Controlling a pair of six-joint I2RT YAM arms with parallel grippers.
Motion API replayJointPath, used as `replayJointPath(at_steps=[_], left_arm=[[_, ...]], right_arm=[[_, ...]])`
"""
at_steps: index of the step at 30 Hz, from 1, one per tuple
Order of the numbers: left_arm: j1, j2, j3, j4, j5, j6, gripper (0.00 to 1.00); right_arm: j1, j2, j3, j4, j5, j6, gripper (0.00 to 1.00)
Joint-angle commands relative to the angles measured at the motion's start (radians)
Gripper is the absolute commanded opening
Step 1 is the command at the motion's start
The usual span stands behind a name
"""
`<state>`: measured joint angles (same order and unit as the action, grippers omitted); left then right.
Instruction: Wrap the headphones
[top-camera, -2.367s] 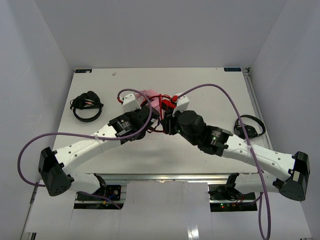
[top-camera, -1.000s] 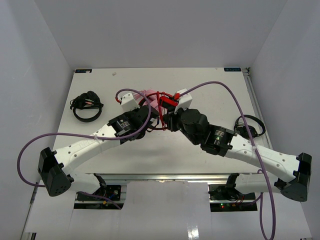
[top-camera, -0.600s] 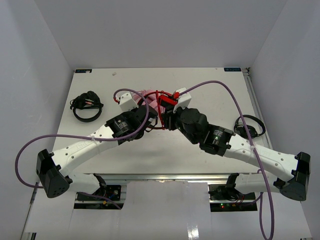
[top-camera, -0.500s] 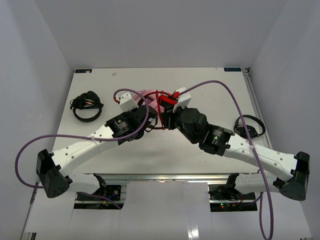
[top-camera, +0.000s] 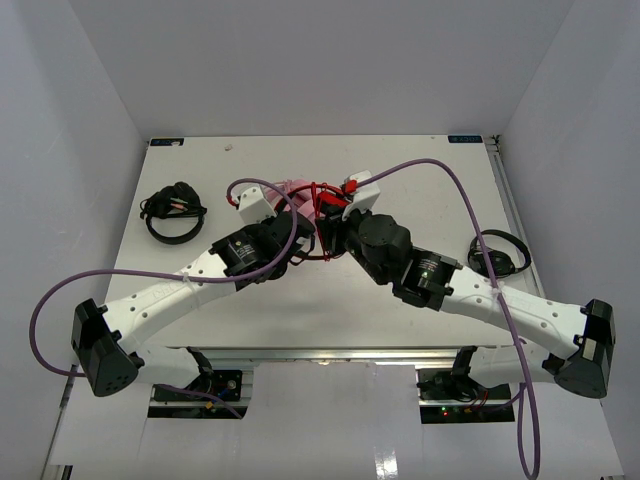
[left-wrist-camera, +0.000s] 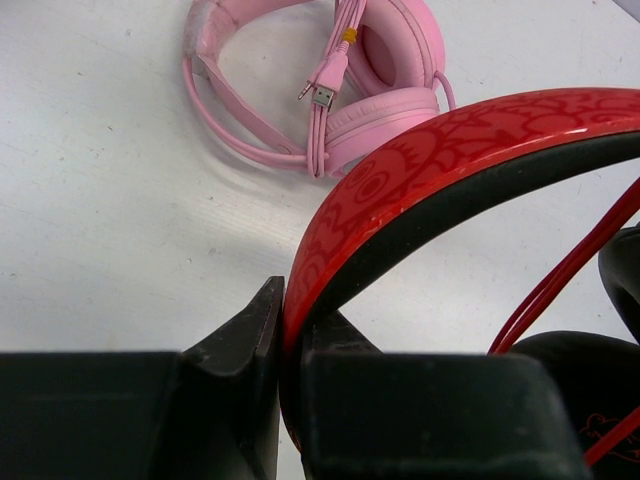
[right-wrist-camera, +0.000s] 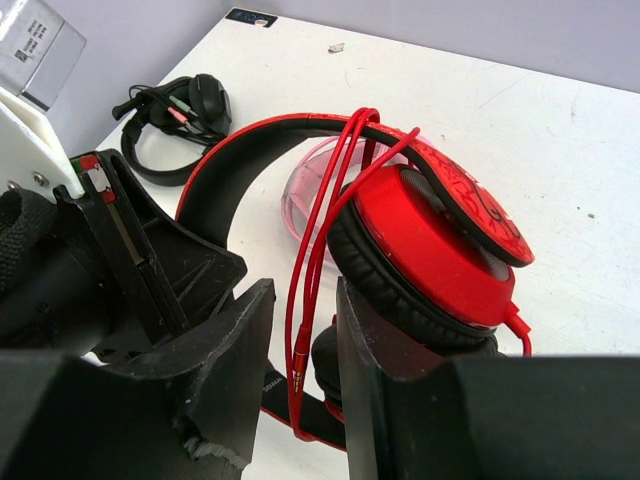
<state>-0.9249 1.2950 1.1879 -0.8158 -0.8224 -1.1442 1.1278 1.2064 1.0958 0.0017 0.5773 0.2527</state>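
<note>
The red headphones are held up off the table at mid-table. My left gripper is shut on their red and black headband near one end. Strands of the thin red cable run over the top of the band and hang down beside the ear cup. The right gripper stands open around those hanging strands and the plug, its jaws wider apart than the cable. One finger rests close against the black ear pad.
Pink headphones lie on the table just behind the red pair. Small black headphones lie at the left. Another black set sits by the right arm. Purple arm cables arch above the table.
The right wrist has shifted slightly left and away from the bases beside the headphones. My left gripper keeps hold of the headband, almost in place.
</note>
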Motion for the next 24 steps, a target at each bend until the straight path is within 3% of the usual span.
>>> replayJointPath(at_steps=[1, 8, 15, 24], left_arm=[[0.001, -0.068, 0.007, 0.052, -0.010, -0.035, 0.00], [0.001, -0.071, 0.006, 0.053, -0.002, -0.038, 0.00], [0.001, -0.069, 0.003, 0.053, -0.004, -0.041, 0.00], [0.001, -0.061, 0.016, 0.056, 0.005, -0.048, 0.00]], right_arm=[[0.000, 0.017, -0.017, 0.068, 0.032, -0.007, 0.37], [-0.005, 0.030, -0.043, 0.086, 0.027, 0.005, 0.34], [-0.006, 0.021, -0.074, 0.099, 0.015, 0.011, 0.13], [-0.006, -0.010, -0.139, 0.121, -0.032, 0.018, 0.11]])
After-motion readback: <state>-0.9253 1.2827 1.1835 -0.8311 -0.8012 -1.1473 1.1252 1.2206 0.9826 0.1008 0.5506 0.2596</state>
